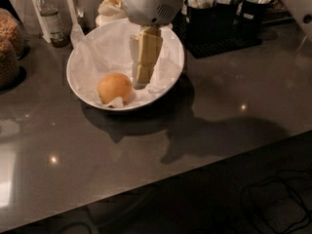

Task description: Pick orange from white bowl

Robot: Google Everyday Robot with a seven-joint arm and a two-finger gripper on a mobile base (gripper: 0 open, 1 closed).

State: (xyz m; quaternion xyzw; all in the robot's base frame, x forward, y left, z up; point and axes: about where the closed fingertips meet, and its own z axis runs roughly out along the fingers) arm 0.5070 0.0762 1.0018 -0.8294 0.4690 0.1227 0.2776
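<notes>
**A:** Where is the orange [115,87]?

**B:** In the bowl [176,67], on the crumpled paper [105,50]. It lies in the near-left part of the bowl as the camera sees it. A fold of the paper laps against its near side.

**A:** And the gripper [142,80]?

**B:** It hangs at a slant from the white wrist. Its tip is up above the bowl, about over the middle, well clear of the paper. It is open, though from here it reads as a single cream slab. It has not got the orange, which lies free.

**A:** Which way does the orange lie from it?

**B:** To the picture's left of the tip and a touch nearer the camera. It sits lower than the tip and apart from it, with a narrow strip of paper showing between them.

**A:** Is there an axis to line up with?

**B:** None. The fruit is round, so I judge any line across its width would serve. Only the right arm is over the bowl, so there is no choosing between arms either. The move looks like a short sideways shift to centre over the orange, then a descent around it.

**A:** What could go wrong?

**B:** The loose paper may bunch under the tip. A nudge from the side could also roll the orange toward the bowl's left wall.
</notes>
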